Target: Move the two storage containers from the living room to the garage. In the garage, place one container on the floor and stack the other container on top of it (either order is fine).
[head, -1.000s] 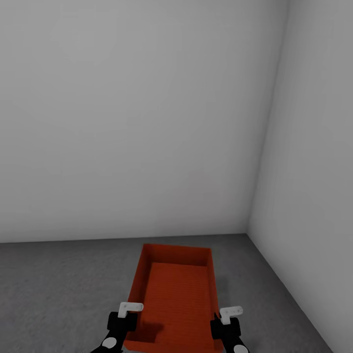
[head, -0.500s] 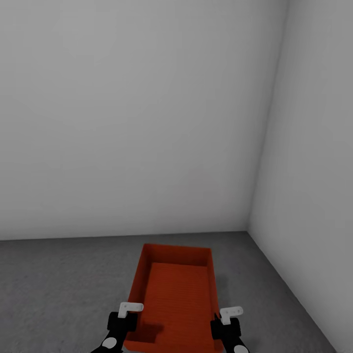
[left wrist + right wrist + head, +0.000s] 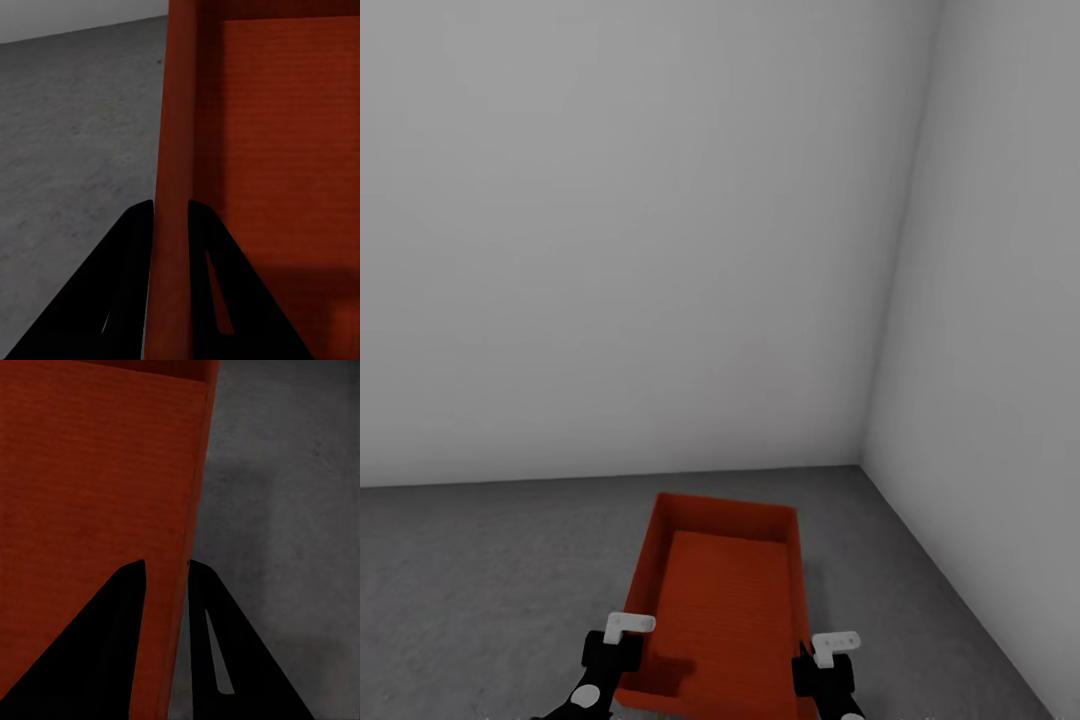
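Observation:
One orange-red open-top storage container (image 3: 725, 600) sits low in the head view, over the dark grey concrete floor (image 3: 480, 580) of the garage. My left gripper (image 3: 622, 650) is shut on its left side wall, one black finger on each face of the wall (image 3: 171, 214). My right gripper (image 3: 815, 665) is shut the same way on the right side wall (image 3: 165, 566). The container's inside (image 3: 285, 135) is empty. A soft shadow lies on the floor beside its right wall (image 3: 247, 510), so it seems to hang slightly above the concrete.
A plain grey-white back wall (image 3: 640, 250) stands just beyond the container. A second wall (image 3: 1000, 350) closes the right side, meeting the first in a corner (image 3: 865, 460). Open concrete stretches to the left.
The head view has shifted a little, moving the wall corner slightly left. The container's far end has swung slightly to the right. Both grippers keep their hold.

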Motion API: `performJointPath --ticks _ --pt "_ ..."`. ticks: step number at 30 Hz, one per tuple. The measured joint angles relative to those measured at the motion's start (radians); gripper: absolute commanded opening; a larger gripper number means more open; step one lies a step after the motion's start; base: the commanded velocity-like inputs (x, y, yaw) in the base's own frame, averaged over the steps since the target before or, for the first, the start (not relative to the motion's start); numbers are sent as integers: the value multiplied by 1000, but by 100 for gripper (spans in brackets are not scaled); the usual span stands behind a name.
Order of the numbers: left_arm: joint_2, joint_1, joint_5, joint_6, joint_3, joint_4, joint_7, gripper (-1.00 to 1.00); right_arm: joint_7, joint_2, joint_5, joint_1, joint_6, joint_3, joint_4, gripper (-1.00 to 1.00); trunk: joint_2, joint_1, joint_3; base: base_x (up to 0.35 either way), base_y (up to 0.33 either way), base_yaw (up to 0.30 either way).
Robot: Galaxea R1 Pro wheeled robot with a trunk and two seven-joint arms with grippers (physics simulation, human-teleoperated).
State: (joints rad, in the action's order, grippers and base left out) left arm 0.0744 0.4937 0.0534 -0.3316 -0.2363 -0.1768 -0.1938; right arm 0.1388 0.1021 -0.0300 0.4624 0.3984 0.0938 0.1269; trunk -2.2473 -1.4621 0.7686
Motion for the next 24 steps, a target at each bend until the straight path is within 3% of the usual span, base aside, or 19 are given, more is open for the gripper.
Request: performJointPath --ticks 24 --pt "0 0 -4 1 2 -2 0 -100 1 0 2 0 4 1 -1 -100 -168 -92 75 0 0 -2"
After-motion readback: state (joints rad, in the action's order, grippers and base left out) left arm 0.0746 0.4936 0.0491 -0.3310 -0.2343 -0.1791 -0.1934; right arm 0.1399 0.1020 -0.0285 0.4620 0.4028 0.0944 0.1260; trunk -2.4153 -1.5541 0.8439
